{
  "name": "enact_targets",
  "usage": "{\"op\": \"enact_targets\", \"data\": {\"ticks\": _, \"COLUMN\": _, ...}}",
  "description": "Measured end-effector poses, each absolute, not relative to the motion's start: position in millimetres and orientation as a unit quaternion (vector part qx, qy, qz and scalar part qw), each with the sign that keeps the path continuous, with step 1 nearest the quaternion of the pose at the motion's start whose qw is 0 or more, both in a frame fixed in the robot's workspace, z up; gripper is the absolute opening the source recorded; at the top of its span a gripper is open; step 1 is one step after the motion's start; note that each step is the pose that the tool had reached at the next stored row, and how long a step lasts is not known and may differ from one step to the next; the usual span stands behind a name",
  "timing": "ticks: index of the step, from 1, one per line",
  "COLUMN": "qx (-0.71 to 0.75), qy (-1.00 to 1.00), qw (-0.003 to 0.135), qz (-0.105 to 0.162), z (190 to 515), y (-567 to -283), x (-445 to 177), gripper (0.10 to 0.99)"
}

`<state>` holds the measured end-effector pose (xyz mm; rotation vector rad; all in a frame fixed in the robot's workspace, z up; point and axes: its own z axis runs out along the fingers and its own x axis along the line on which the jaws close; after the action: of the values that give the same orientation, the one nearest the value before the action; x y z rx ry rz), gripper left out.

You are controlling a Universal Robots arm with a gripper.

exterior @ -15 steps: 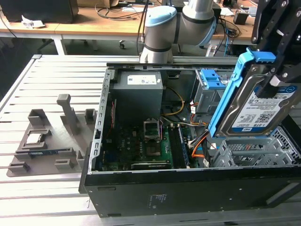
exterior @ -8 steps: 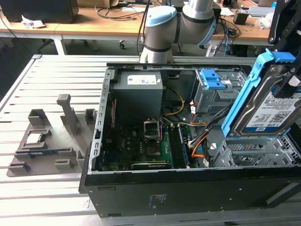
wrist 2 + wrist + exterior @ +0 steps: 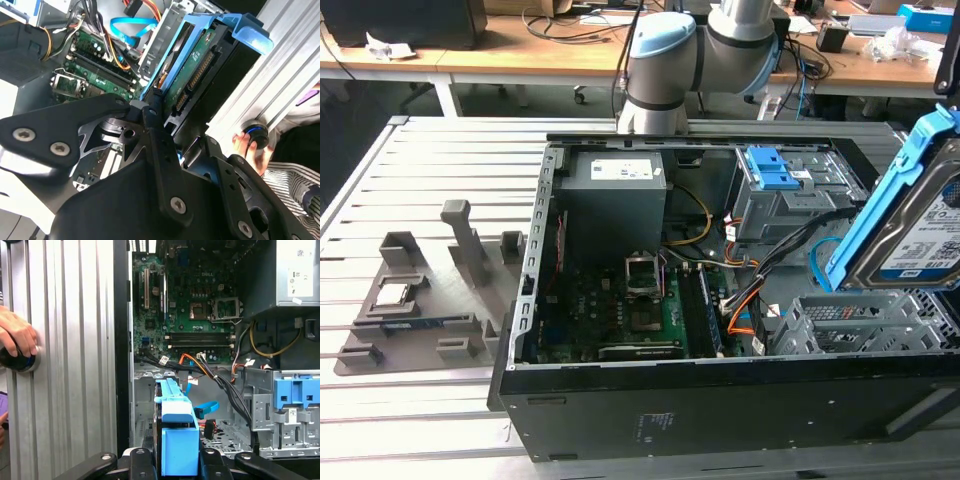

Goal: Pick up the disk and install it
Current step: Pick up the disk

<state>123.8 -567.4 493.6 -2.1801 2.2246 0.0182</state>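
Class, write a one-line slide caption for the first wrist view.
The hand grips the disk edge-on above the open computer case.

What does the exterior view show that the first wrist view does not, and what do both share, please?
The exterior view adds the robot arm beyond the computer case and a grey parts tray beside it. The first wrist view adds a person's hand on a round knob and the gripper clamping the disk. Both share the disk, motherboard and power supply.

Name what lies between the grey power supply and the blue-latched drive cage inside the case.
Yellow and black cables loop across that gap, in the exterior view.
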Motion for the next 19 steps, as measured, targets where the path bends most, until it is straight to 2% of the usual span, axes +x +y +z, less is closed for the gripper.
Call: {"op": "enact_targets", "data": {"ticks": 19, "qx": -0.700, "qy": 0.714, "qw": 0.012, "qz": 0.005, "z": 484, "y": -567, "x": 150, "gripper": 0.365}}
